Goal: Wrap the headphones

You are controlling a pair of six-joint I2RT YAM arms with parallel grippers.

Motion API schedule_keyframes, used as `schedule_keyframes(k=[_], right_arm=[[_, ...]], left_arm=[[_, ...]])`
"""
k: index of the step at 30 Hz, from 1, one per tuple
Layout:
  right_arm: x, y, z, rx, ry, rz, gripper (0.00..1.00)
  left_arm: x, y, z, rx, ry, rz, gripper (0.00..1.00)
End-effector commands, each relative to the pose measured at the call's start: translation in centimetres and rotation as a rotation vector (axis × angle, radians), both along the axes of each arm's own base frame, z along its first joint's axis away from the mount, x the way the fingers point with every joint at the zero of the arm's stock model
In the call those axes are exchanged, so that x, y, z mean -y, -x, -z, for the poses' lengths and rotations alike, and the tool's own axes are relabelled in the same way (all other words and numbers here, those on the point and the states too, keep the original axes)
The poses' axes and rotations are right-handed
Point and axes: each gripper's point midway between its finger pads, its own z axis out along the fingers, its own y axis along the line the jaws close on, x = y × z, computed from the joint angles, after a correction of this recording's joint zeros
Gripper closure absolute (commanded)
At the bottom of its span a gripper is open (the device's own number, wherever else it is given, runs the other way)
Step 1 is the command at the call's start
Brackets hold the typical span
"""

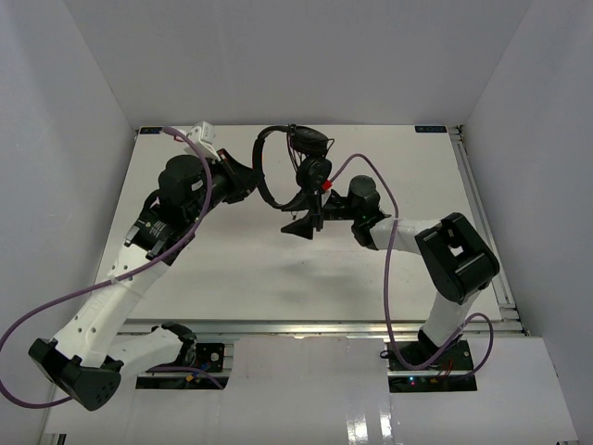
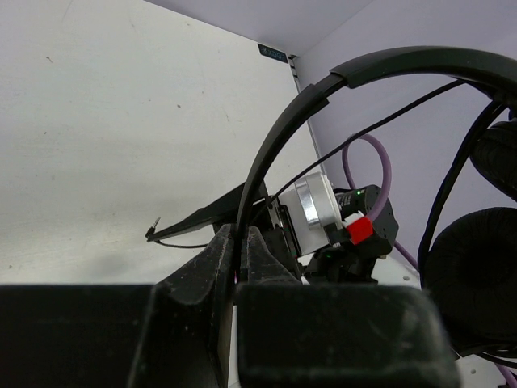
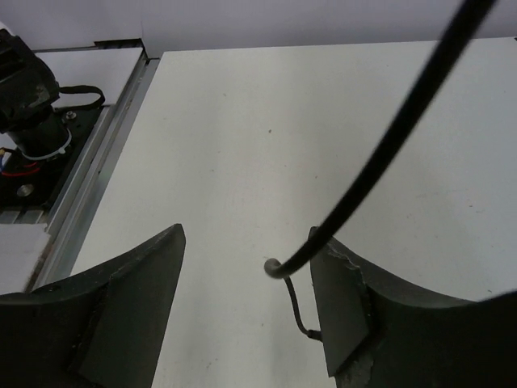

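The black headphones hang in the air over the far middle of the table. My left gripper [image 1: 250, 182] is shut on the thin headband [image 1: 263, 167]; in the left wrist view the pads [image 2: 212, 260] pinch the band [image 2: 283, 137]. The two earcups [image 1: 313, 158] dangle to the right, seen also in the left wrist view [image 2: 475, 279]. My right gripper [image 1: 304, 215] is open just below the earcups. The cord [image 3: 380, 153] hangs between its fingers [image 3: 355, 311], close to the right one, held by neither. The plug [image 2: 153, 233] sticks out near that gripper's fingertip.
The white table [image 1: 278, 278] is walled in by white panels on three sides. A metal rail [image 1: 482, 213] runs along its right edge. Purple cables [image 1: 384, 269] loop off both arms. The right arm's wrist with a red button [image 2: 359, 230] is close behind the headband.
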Motion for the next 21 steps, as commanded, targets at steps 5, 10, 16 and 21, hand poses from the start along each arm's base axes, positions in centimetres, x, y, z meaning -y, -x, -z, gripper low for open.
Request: schedule_keyframes(k=[5,10,16,21], right_arm=[[-0.6,-1.3,-2.9,0.035,-0.039,0.069,0.9],[0.5,1.8,-2.4,0.066,0.025,0.057,0.92],[0.2,7.8,-0.3,0.206,0.272,-0.019,0.92],[1.8,10.4,0.9,0.264,0.482,-0.045,0.92]], left_arm=[[-1.2,0.1,-3.0,0.05,0.08,-0.077,1.0],[-3.3,-0.7,-1.6,0.007,0.128,-0.23,1.0],[-5.0,-2.4,1.3,-0.055,0.152,-0.387,1.0],[-5.9,-3.4,5.0,-0.097,0.126,-0.47,1.0]])
